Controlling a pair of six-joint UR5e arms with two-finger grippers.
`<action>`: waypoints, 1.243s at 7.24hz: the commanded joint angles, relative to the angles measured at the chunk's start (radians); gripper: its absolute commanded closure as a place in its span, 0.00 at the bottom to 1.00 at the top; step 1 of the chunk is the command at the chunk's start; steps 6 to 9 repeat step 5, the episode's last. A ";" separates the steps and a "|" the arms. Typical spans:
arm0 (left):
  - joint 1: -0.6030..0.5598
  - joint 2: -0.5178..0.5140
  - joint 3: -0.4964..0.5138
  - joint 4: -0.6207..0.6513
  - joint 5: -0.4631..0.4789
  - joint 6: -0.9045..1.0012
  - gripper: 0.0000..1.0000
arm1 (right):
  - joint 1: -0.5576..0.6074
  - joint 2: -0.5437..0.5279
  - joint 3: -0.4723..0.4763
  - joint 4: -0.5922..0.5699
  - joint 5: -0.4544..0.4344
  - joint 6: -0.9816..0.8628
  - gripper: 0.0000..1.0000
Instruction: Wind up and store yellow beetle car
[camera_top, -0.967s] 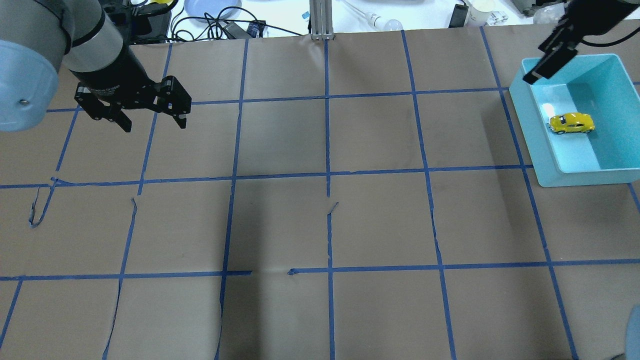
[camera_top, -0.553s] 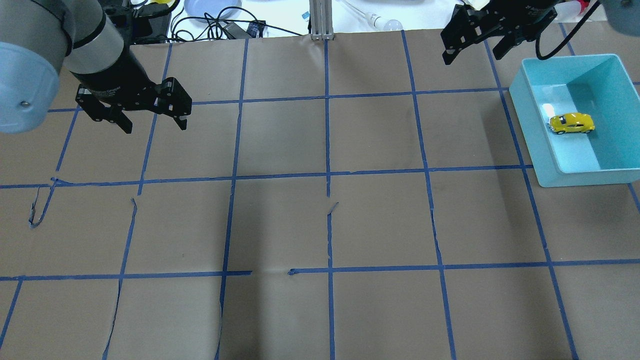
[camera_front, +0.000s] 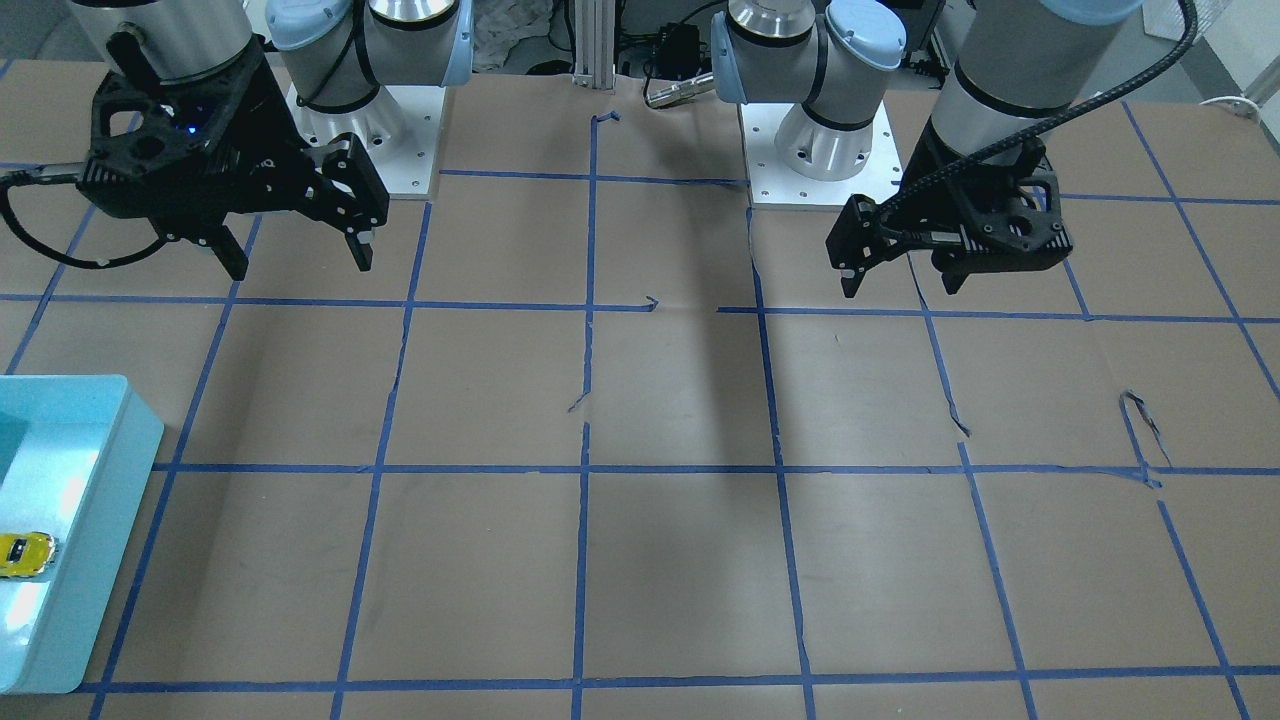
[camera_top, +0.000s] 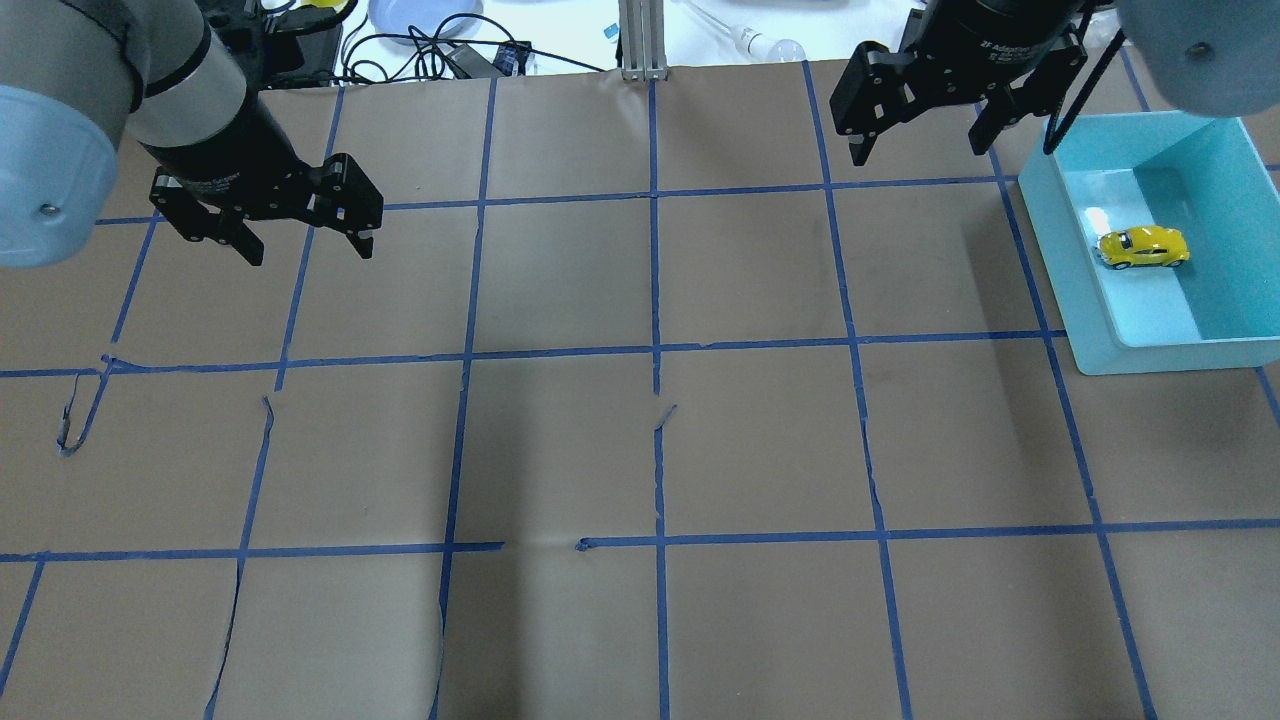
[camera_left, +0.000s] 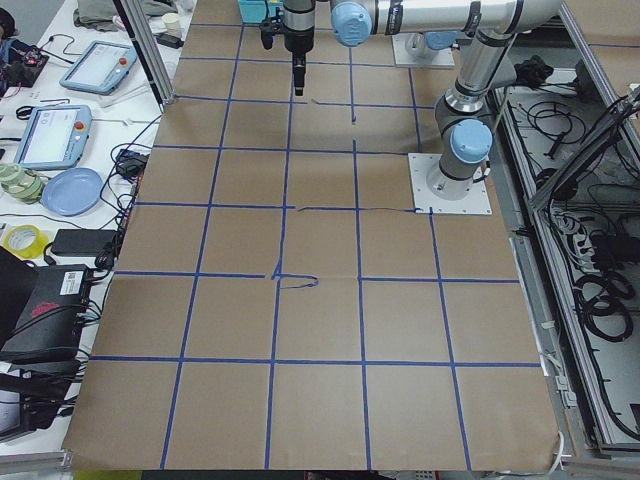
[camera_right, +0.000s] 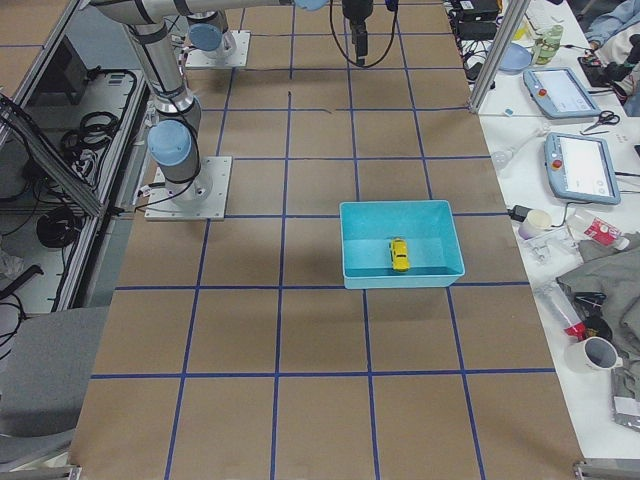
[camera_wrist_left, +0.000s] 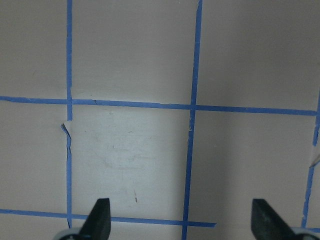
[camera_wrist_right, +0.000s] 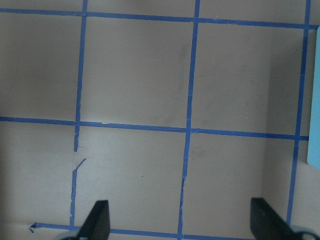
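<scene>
Car in bin at right edge of overhead view; right gripper is the nearer one
The yellow beetle car (camera_top: 1143, 247) sits on its wheels inside the teal bin (camera_top: 1063, 268), its long axis running roughly left-to-right across the frame. I read the right gripper (camera_top: 918, 148) in the upper right as released and empty, above the tabletop (camera_top: 760, 450) just outside the bin's left wall; the car lies to its right and lower in frame. The left gripper (camera_top: 310, 250), likewise released and empty, hangs in the upper left, well apart. I judge any further reach belongs to the right arm
</scene>
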 joint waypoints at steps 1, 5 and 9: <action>0.000 0.000 0.000 0.002 -0.003 0.000 0.00 | -0.026 -0.009 0.007 0.027 -0.008 -0.016 0.00; 0.002 0.000 0.001 0.003 -0.003 0.002 0.00 | -0.031 -0.015 0.053 0.015 -0.003 -0.019 0.00; 0.002 0.000 0.001 0.003 -0.003 0.002 0.00 | -0.031 -0.015 0.053 0.015 -0.003 -0.019 0.00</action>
